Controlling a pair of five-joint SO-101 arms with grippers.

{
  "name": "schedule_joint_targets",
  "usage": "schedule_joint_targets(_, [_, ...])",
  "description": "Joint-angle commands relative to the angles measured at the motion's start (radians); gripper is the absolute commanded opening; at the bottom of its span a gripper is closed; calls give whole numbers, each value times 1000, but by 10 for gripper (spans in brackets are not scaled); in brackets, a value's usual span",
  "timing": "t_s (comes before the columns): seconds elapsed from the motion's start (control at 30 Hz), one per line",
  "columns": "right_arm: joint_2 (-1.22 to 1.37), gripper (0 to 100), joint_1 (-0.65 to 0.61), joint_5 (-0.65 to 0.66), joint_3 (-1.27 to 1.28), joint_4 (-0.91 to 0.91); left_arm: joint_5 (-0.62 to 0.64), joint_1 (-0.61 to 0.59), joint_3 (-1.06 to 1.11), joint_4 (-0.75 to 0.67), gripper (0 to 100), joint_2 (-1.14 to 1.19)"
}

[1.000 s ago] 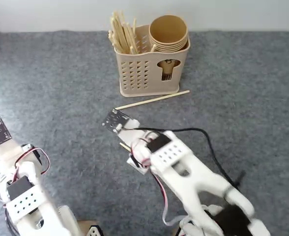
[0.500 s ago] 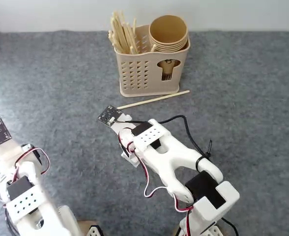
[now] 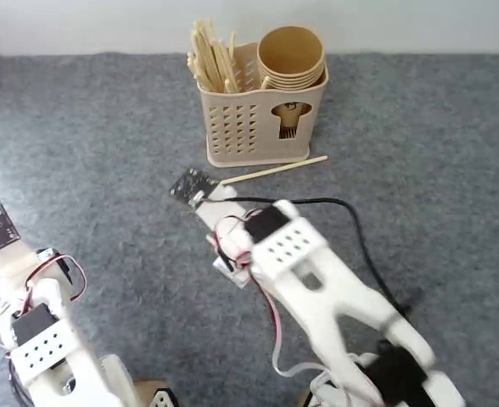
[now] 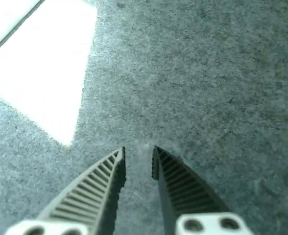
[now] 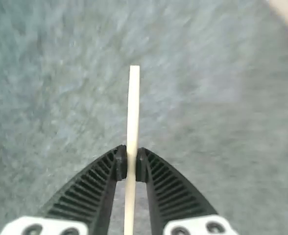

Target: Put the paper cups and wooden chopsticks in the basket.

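Currently I am pinching one wooden chopstick [image 5: 133, 107] in my right hand [image 5: 131, 161]. The fingers are closing tight on its shaft, with the long end sticking out ahead past the tips. I judge that I am holding it low on the shaft so the free end can lead into the basket [image 3: 249, 127].

The basket is standing at the middle of the worktop's [image 3: 445, 170] far edge. A bundle of chopsticks [image 3: 211, 55] is leaning in one compartment and the stacked paper cups [image 3: 291, 52] are sitting in the other. A loose chopstick [image 3: 275, 170] is lying flat on the worktop just in front of the basket, between it and my right arm [image 3: 309, 271].

My left hand [image 4: 139, 159] is hanging by the near left corner, fingers only a slit apart and gripping nothing, probably keeping out of the way.

Next call: I am needing to raise and tip the held stick above the rim. Risk: it is catching on the rim or slipping in the pinch.
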Motion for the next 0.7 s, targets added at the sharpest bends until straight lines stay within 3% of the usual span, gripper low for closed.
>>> schedule_joint_targets(0.0, [-211, 8, 44, -5, -31, 16, 2, 5, -45, -23, 95, -12])
schedule_joint_targets(0.3, [-501, 8, 51, -3, -138, -93, -2, 6, -44, -23, 95, -12])
schedule_joint_targets(0.5, [-518, 8, 62, -11, -161, -407, -15, 6, -44, -21, 95, -12])
schedule_joint_targets(0.67, [-501, 8, 119, -11, -78, -862, -15, 6, -44, -21, 95, -12])
